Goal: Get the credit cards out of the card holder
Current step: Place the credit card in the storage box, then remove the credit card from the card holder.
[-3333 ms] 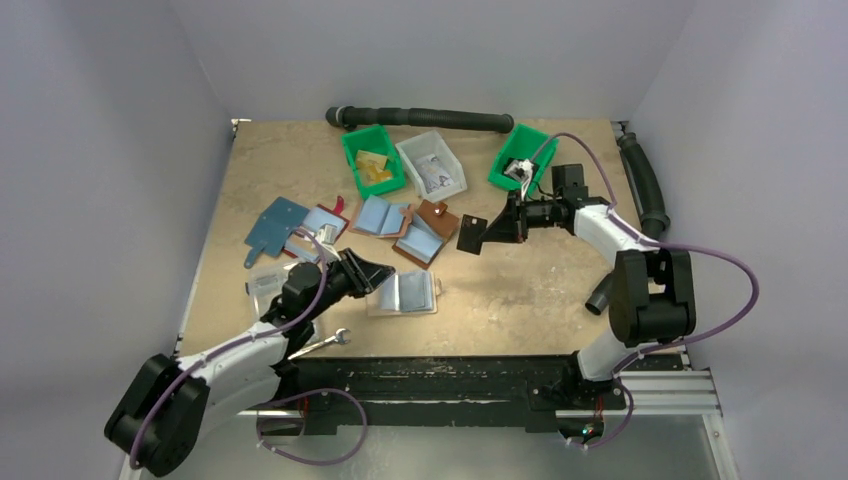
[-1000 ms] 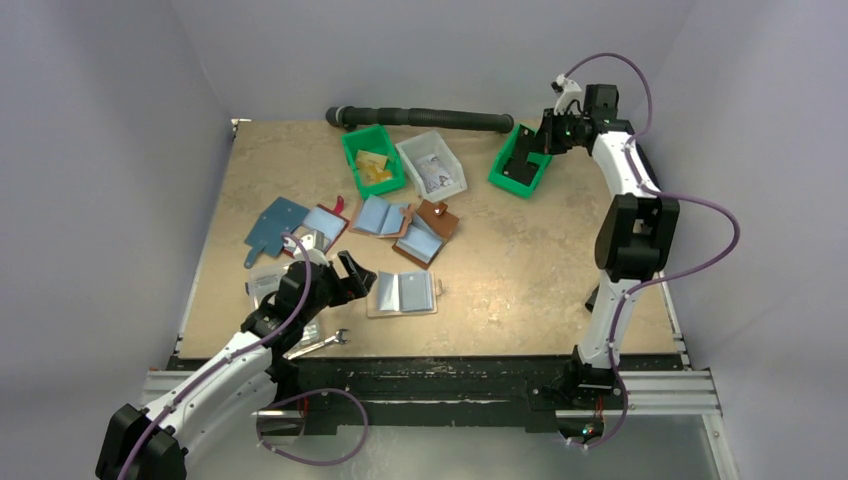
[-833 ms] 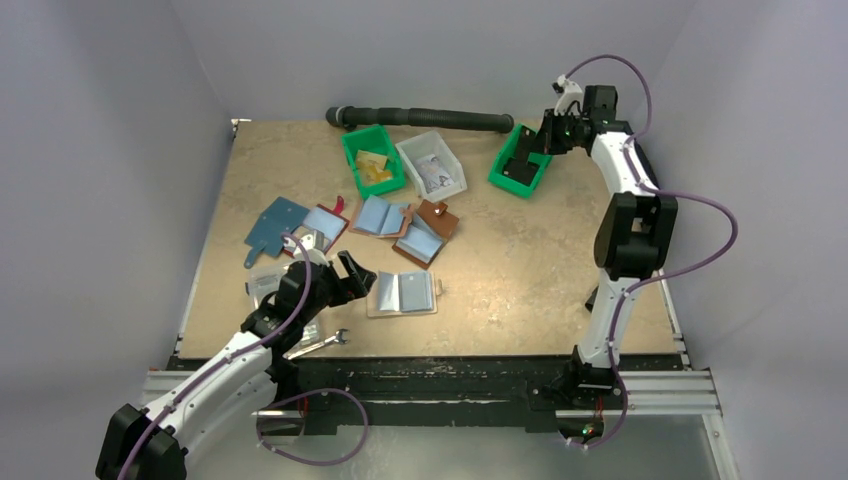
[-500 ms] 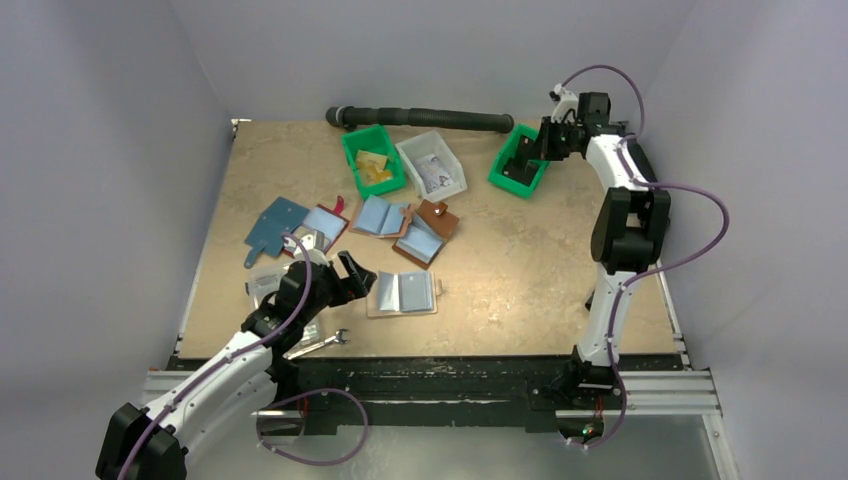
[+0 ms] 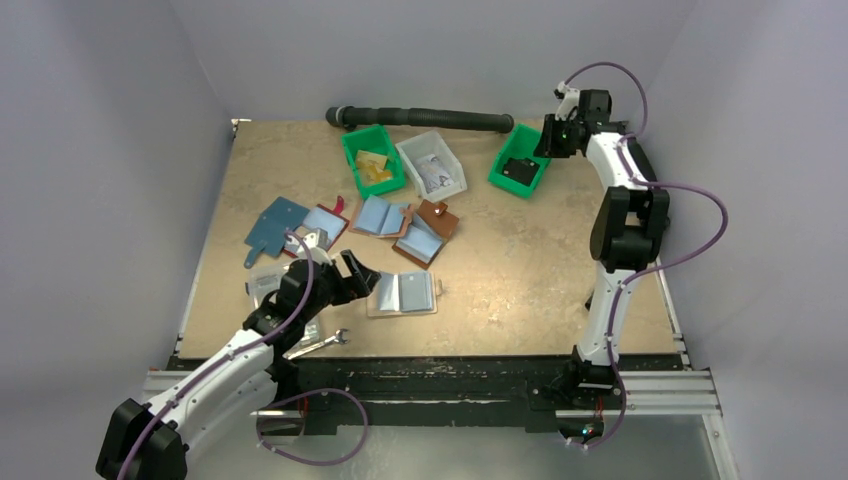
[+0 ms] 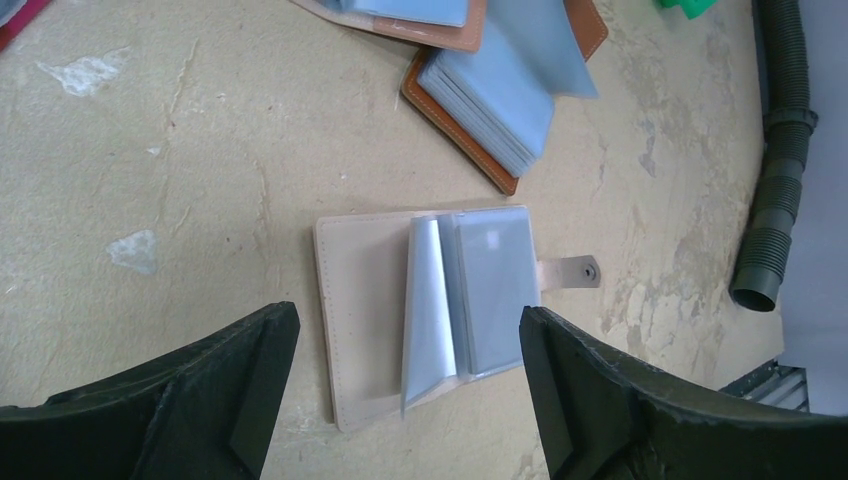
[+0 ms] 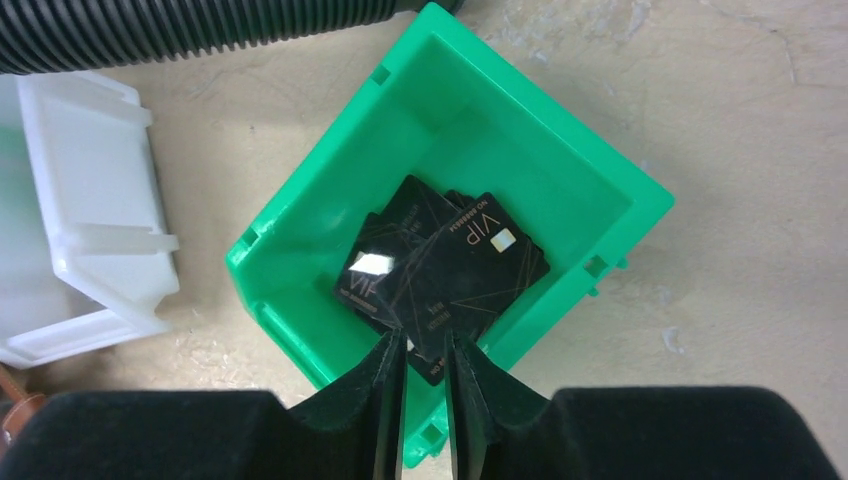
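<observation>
1. The fingers (image 6: 255,370) of the left gripper (image 6: 408,330) stand wide apart and grip nothing. They hang over the table (image 5: 520,270), one either side of the card holder (image 6: 365,310).
2. The fingers (image 7: 390,385) of the right gripper (image 7: 425,345) are parted by only a narrow slit with nothing clamped in it. They are poised above a green bin (image 7: 560,150) at the far right of the table.
3. A black ribbed hose (image 5: 430,118) lies along the back edge, just behind that bin.
4. The green bin sits beside a white bin (image 7: 80,200), the two close together.
5. A brown wallet with blue sleeves (image 6: 500,110) lies open just beyond the card holder, apart from it.
6. The card holder lies flat and open near the front left, its clear sleeves fanned up and its snap tab out to one side. No card shows in the sleeves.
7. The dark credit cards (image 7: 445,265) lie loose in a small overlapping pile on the floor of the green bin. The top one is printed "VIP".
</observation>
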Controlling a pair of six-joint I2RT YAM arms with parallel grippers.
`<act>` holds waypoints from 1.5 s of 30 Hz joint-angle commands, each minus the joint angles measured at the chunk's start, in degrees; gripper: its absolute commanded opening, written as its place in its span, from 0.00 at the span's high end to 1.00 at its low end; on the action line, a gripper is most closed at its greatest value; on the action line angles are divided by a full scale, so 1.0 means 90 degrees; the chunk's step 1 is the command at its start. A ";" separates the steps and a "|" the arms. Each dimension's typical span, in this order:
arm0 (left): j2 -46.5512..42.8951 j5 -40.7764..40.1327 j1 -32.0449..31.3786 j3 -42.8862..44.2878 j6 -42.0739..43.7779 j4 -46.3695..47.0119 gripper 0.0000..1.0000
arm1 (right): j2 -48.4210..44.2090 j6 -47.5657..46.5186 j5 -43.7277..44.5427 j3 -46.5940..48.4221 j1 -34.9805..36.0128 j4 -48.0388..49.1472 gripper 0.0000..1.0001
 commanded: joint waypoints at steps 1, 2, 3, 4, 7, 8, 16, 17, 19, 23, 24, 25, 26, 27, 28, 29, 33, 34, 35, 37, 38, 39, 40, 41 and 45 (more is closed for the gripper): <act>0.0016 0.0263 0.0033 0.0241 0.0079 0.0547 0.13 | -0.0531 -0.0137 0.0288 0.0138 -0.0016 0.0023 0.72; 0.0021 0.0380 0.0038 0.0234 0.0086 0.0592 0.13 | -0.0605 -0.0163 0.0259 0.0087 -0.0014 0.0030 0.72; 0.0025 0.0482 0.0040 0.0223 0.0094 0.0669 0.13 | -0.0694 -0.0192 0.0202 0.0022 -0.0016 0.0035 0.72; 0.0031 0.0554 0.0035 0.0214 0.0096 0.0737 0.13 | -0.0784 -0.0227 0.0078 -0.0064 -0.0014 0.0035 0.72; 0.0071 0.0786 0.0034 0.0186 0.0095 0.0930 0.13 | -0.1189 -0.0410 -0.0428 -0.0426 -0.0013 0.0031 0.70; 0.0095 0.0862 0.0037 0.0179 0.0099 0.0995 0.13 | -0.1324 -0.0494 -0.0616 -0.0576 -0.0015 0.0013 0.69; 0.0327 0.1211 0.0031 0.0288 0.0030 0.1213 0.13 | -0.2483 -0.1408 -0.1671 -0.1909 -0.0013 -0.0260 0.71; 0.0374 0.1269 0.0030 0.0324 0.0018 0.1226 0.13 | -0.2633 -0.1500 -0.1742 -0.2053 -0.0013 -0.0310 0.71; 0.0490 0.1379 0.0028 0.0397 -0.0013 0.1244 0.14 | -0.2943 -0.1642 -0.1987 -0.2397 -0.0013 -0.0340 0.72; 0.0815 0.1553 -0.0010 0.0565 -0.0089 0.1255 0.18 | -0.3591 -0.1768 -0.2508 -0.3127 -0.0013 -0.0202 0.72; 0.0896 0.1520 -0.0038 0.0601 -0.0088 0.1241 0.20 | -0.3730 -0.1774 -0.2658 -0.3304 -0.0005 -0.0157 0.72; 0.0970 0.1464 -0.0097 0.0655 -0.0109 0.1197 0.20 | -0.3873 -0.1795 -0.2798 -0.3481 -0.0004 -0.0114 0.72; 0.1057 0.1377 -0.0160 0.0707 -0.0131 0.1138 0.20 | -0.4018 -0.1810 -0.2989 -0.3671 -0.0004 -0.0042 0.72; 0.1124 0.1268 -0.0257 0.0778 -0.0148 0.1083 0.20 | -0.4181 -0.1813 -0.3124 -0.3853 -0.0004 0.0032 0.72; 0.1208 0.1093 -0.0388 0.0842 -0.0159 0.1021 0.20 | -0.4325 -0.1812 -0.3248 -0.4046 -0.0004 0.0123 0.72; 0.1287 0.0853 -0.0559 0.0933 -0.0157 0.0905 0.20 | -0.4465 -0.1813 -0.3369 -0.4248 -0.0004 0.0221 0.72; 0.1840 -0.0285 -0.1315 0.1601 -0.0097 0.0267 0.20 | -0.4905 -0.1632 -0.3648 -0.5005 -0.0013 0.0847 0.71; 0.2010 -0.0451 -0.1418 0.1755 -0.0124 0.0045 0.19 | -0.4973 -0.1582 -0.3670 -0.5110 -0.0012 0.0946 0.71; 0.2215 -0.0589 -0.1502 0.1925 -0.0190 -0.0150 0.19 | -0.5021 -0.1562 -0.3686 -0.5183 -0.0006 0.1006 0.70; 0.2603 -0.0791 -0.1612 0.2255 -0.0312 -0.0471 0.19 | -0.5051 -0.1550 -0.3730 -0.5249 -0.0009 0.1060 0.70; 0.2857 -0.0916 -0.1727 0.2420 -0.0325 -0.0607 0.20 | -0.5034 -0.1550 -0.3746 -0.5258 -0.0013 0.1062 0.70; 0.3040 -0.1078 -0.1852 0.2574 -0.0343 -0.0771 0.20 | -0.5024 -0.1550 -0.3765 -0.5267 -0.0007 0.1061 0.70; 0.3202 -0.1309 -0.1971 0.2745 -0.0369 -0.0972 0.20 | -0.5006 -0.1550 -0.3788 -0.5277 -0.0010 0.1066 0.70; 0.3383 -0.1526 -0.2111 0.2903 -0.0401 -0.1136 0.20 | -0.4996 -0.1550 -0.3806 -0.5303 -0.0012 0.1079 0.70; 0.4142 -0.2313 -0.2576 0.3685 -0.0564 -0.1965 0.21 | -0.4966 -0.1553 -0.3864 -0.5365 -0.0012 0.1128 0.70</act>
